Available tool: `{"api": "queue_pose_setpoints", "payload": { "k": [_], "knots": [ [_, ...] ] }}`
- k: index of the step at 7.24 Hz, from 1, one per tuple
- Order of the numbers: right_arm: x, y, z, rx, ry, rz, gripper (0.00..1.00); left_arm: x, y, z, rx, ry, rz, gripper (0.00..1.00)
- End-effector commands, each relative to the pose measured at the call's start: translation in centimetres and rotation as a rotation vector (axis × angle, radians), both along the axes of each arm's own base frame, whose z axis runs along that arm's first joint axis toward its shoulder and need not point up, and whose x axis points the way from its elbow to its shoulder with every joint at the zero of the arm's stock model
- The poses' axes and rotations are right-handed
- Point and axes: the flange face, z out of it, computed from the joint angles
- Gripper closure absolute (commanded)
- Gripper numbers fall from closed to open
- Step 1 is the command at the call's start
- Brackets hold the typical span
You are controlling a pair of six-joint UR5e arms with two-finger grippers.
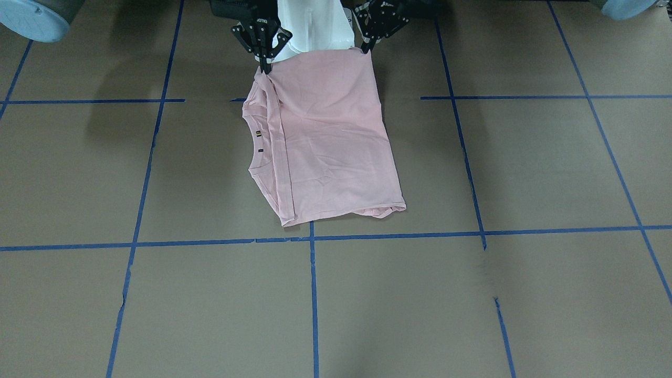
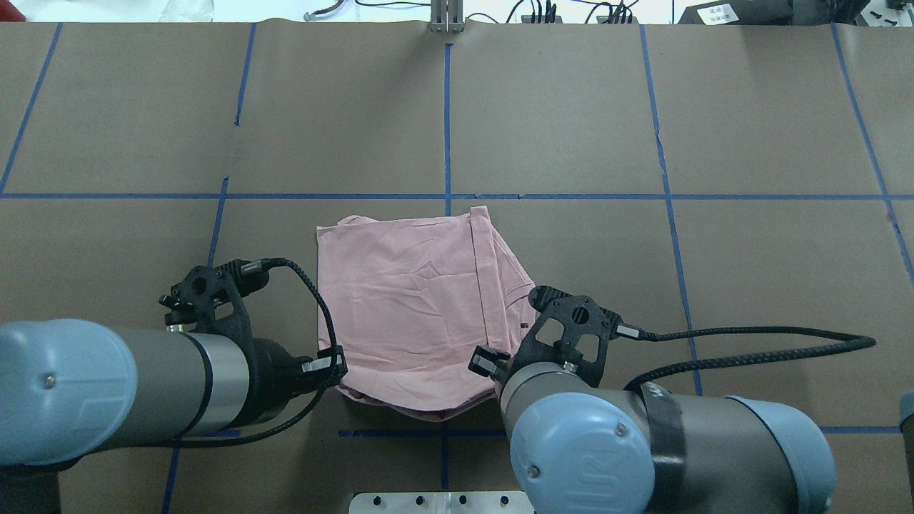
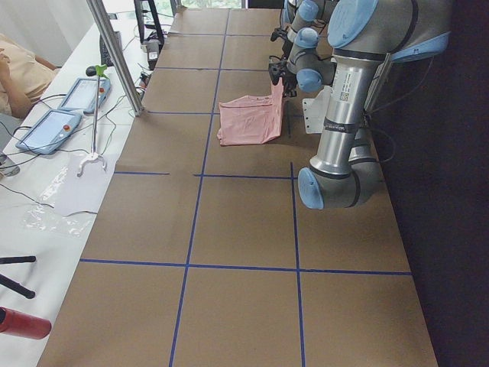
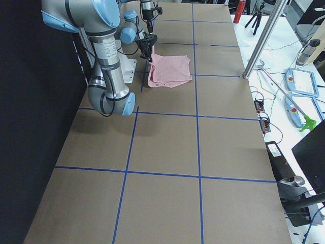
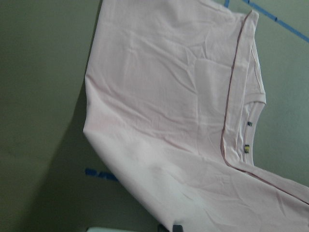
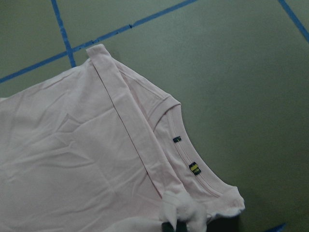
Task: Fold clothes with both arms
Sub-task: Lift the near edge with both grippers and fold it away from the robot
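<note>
The pale pink T-shirt (image 1: 325,136) lies folded on the brown table, plain side up, with its collar and tags toward my right arm. It also shows in the overhead view (image 2: 414,307). The edge nearest the robot is lifted off the table. My left gripper (image 1: 366,50) is shut on one corner of that edge, seen overhead beside the shirt (image 2: 337,369). My right gripper (image 1: 265,65) is shut on the other corner, by the collar (image 2: 488,363). The right wrist view shows cloth bunched at the fingertips (image 6: 183,212). The print is hidden.
The white pedestal base (image 1: 315,23) stands just behind the lifted edge. Blue tape lines (image 1: 312,273) grid the table. A metal post (image 4: 264,35) stands at the far table edge, and tablets (image 3: 46,130) lie on a side desk beyond it.
</note>
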Motion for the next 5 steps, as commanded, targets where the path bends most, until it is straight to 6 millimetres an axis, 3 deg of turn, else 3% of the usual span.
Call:
{"api": "queue_pose_setpoints", "payload": {
  "k": [1, 3, 5],
  "knots": [
    [-2.2, -7.0, 0.4, 0.03, 0.017, 0.045, 1.0, 1.7, -5.7, 1.8, 0.048, -0.089, -0.049, 1.0],
    [-5.5, -11.8, 2.1, 0.059, 0.045, 0.068, 1.0, 2.4, -8.9, 3.3, 0.067, -0.14, -0.074, 1.0],
    [-8.9, -15.2, 2.9, 0.067, 0.066, 0.083, 1.0, 4.9, -12.5, 6.6, 0.086, -0.158, -0.093, 1.0]
  ]
}}
